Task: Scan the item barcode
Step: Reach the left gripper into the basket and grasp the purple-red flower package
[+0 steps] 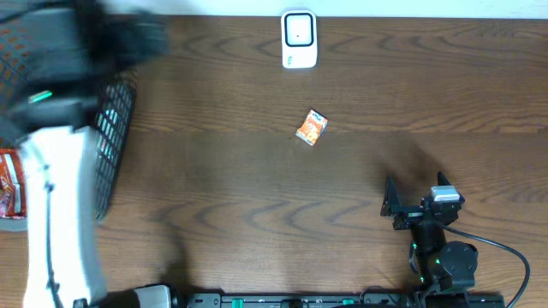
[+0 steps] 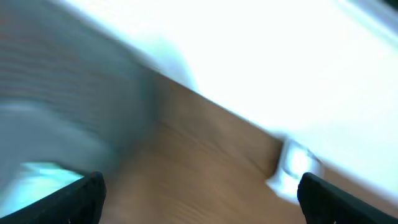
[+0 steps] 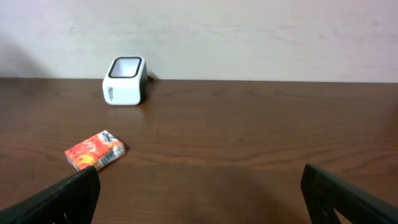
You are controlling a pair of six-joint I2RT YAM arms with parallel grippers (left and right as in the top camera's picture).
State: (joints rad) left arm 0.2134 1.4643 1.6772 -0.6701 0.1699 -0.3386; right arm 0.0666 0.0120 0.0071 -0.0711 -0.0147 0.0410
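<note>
Nearest to us, at about 5 o'clock on the bench (image 1: 257,214), the right pincer (image 1: 390,204) sits low over the dark wood and points toward 12 o'clock. Its wrist camera shows the two black fingers (image 3: 68,193) spread as wide as the view allows. There is only bare wood between them, so it holds nothing.

The left arm (image 1: 60,214) is a white, blurred shape that rises from 7 o'clock up the left side of the bench. The left pincer (image 2: 200,180) is also wide open. Its fingers (image 2: 81,196) stand at the two lower corners of its wrist view with nothing gripped between them. That view is badly smeared, and we cannot tell what the grey-blue streak on its left is.

The small orange packet (image 1: 312,127) lies flat just past the middle of the bench, toward 1 o'clock. It is turned at a slant and sits well apart from both pincers. From the right wrist it lies ahead and toward 10 o'clock.

A black wire basket (image 1: 116,128) stands at 9 o'clock beside the left arm. A red packet (image 1: 8,184) shows at the very left edge, and we cannot tell what it lies in.

Farthest off, at 12 o'clock against the back edge, the white scanner (image 1: 299,38) stands with its dark-rimmed window facing up. It is clear of the orange packet, with open wood between them.
</note>
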